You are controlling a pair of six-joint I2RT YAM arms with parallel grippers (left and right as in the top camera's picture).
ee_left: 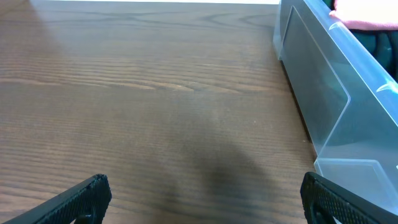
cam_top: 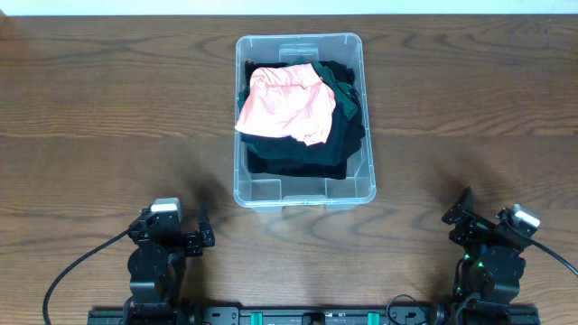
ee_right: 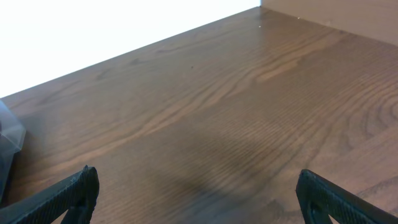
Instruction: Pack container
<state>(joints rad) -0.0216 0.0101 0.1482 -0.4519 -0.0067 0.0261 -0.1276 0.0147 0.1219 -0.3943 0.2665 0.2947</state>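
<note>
We see container (cam_top: pixel 302 192) mid-tabletop (cam_top: pixel 90 108), ahead of both arms.
Left end effector (ee_left: pixel 205 193) spread wide, holding nothing, near container's front left corner.
Right end effector (ee_right: pixel 199 193) spread wide, empty, well apart from container.
Risks, our judgement: pink garment (cam_top: pixel 287 104) lies loose atop dark pile (cam_top: pixel 348 126), so nudge may drag it over rim. Light container may skid under sideways push.
Count: one container, one pink garment, two end effectors. Dark garments: number unclear.
</note>
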